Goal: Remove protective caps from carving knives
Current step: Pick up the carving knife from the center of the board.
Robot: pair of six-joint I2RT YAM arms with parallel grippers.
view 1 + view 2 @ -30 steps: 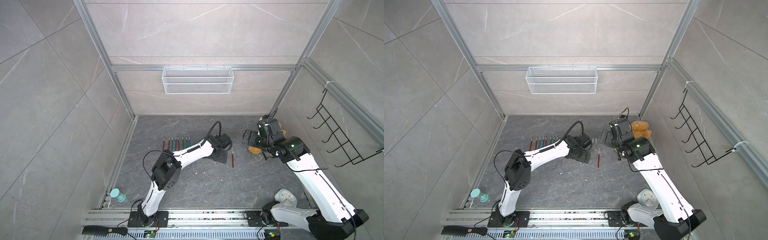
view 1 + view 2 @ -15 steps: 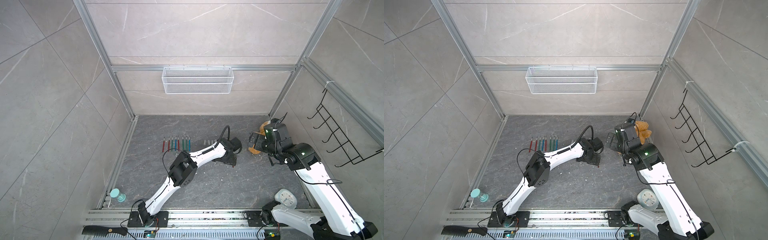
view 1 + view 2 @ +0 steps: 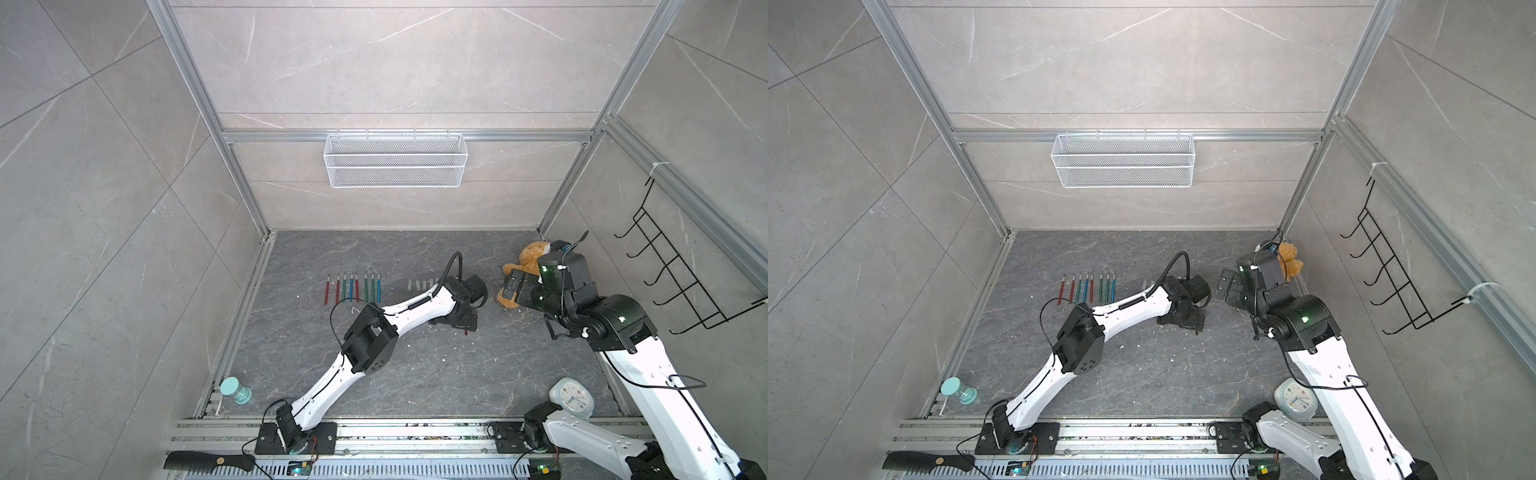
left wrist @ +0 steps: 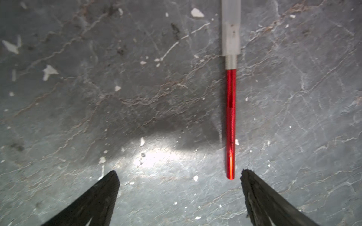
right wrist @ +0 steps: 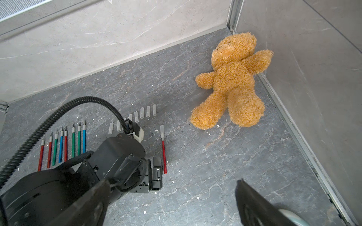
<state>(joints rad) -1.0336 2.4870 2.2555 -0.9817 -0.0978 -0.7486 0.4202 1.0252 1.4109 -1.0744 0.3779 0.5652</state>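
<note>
The left jaws stand wide open and empty over the bench (image 4: 82, 101), the red knife (image 4: 231, 125) lying just ahead, its butt close beside one tip, its cap (image 4: 231, 29) still on at the far end. The right jaws, equally wide and empty, hang apart from it; eight bare knives (image 5: 62, 144) lie well aside of the left jaws, loose caps (image 5: 142, 113) nearer.

Grey marbled floor (image 3: 415, 374), tiled walls (image 3: 374, 62)
</note>
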